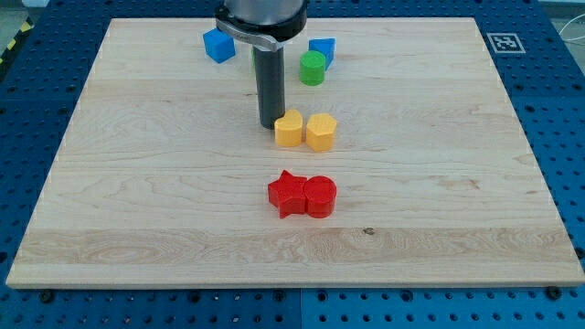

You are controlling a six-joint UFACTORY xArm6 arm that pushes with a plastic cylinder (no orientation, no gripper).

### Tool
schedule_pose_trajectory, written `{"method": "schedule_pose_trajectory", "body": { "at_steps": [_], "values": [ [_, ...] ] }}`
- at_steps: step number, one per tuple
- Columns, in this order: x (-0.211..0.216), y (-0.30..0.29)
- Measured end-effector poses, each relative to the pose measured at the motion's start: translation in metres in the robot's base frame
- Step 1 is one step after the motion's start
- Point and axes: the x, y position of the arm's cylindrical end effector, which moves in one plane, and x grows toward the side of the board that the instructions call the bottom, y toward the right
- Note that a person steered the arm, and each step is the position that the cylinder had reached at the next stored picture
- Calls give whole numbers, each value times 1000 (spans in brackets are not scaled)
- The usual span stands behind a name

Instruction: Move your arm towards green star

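One yellow block is touching your tip (271,125); no tool jaws showing; green star is hiding, unreached.

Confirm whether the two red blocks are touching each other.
Yes, the red star and the red round block sit pressed together side by side, with no gap.

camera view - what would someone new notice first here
The dark rod drops from the view's top to the board's middle, my tip just left of two yellow blocks sitting side by side. Below them, a red star and a red round block are pressed together. Near the top edge lie a blue cube, a green cylinder and another blue block; no green star can be made out.
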Motion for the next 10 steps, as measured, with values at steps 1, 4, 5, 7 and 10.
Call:
{"method": "schedule_pose_trajectory", "body": {
  "at_steps": [1,4,5,7,10],
  "values": [
    [4,0],
    [11,-21],
    [4,-61],
    [-11,-66],
    [-49,-88]
  ]
}}
